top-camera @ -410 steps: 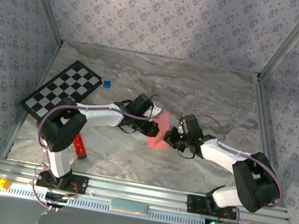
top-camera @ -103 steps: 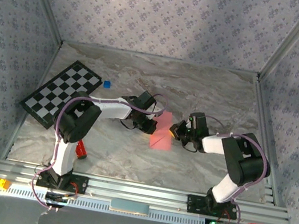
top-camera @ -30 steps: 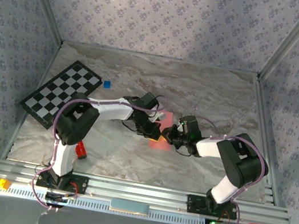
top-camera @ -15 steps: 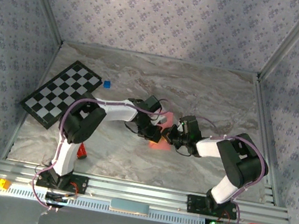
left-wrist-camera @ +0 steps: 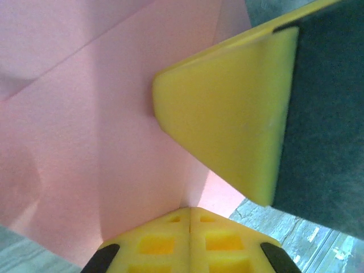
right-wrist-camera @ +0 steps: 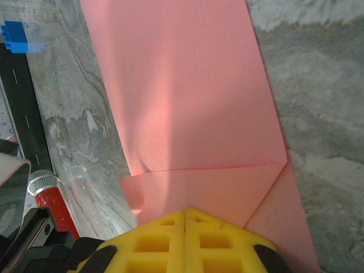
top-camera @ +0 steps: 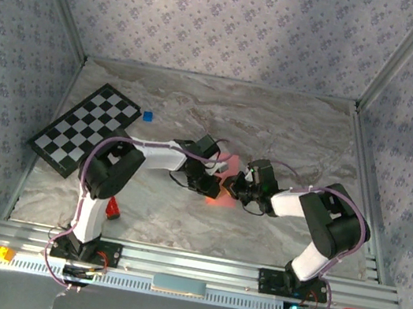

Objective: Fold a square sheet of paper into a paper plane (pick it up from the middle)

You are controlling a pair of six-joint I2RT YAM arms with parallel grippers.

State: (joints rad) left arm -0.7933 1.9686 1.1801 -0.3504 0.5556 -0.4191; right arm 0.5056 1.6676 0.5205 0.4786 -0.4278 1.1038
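Gripping, left jaws: closed at the tip of the left gripper, pads meeting on one seam, pinched on the square sheet of paper where a crease runs into them.
Right jaws: closed too, right gripper with its pads together and its tip over a folded flap; cannot tell whether any layer is caught between them.
Paper place: centre of the top view, square sheet of paper on the marble table, between left gripper and right gripper, tips nearly meeting.
Left wrist adds: yellow finger of the right gripper at upper right, its point touching the pink face; table visible under the sheet's lower edge.
Right wrist adds: sheet spread up the frame, one fold edge crossing just above the pads, a diagonal crease at lower right; blue cube upper left, red glittery bar lower left.
Top view adds: checkerboard at left, blue cube beside its far corner, red glittery bar near the left arm.
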